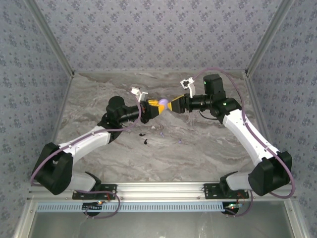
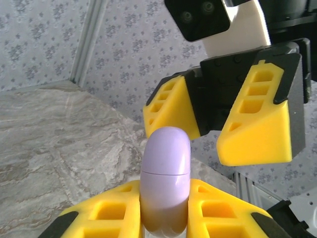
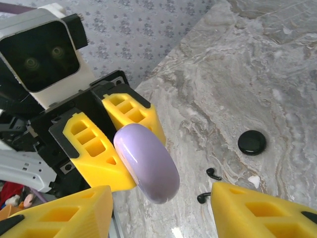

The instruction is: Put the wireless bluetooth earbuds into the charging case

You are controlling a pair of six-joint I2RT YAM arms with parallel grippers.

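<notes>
Hands meet above the middle of the grey marbled worktop (image 1: 213, 144), fingertip to fingertip. The left hand (image 1: 154, 108) is clamped on a lilac disc (image 2: 165, 171), its yellow fingers (image 2: 106, 213) pressed against the two flat faces. A fine seam runs round the disc's edge, and the rounded top sticks out past the fingertips. The right hand (image 1: 174, 105) faces it with its jaws apart, one yellow finger (image 3: 257, 210) on each side of the disc and a clear gap on both.

The charging case (image 3: 252, 142), a small black round puck, lies flat on the worktop below the hands, with nothing touching it. The two earbuds (image 3: 213, 173), tiny black curved pieces, lie near it on the marble, close to each other and apart from the case. A few pale specks (image 3: 253, 181) are scattered beside them.
</notes>
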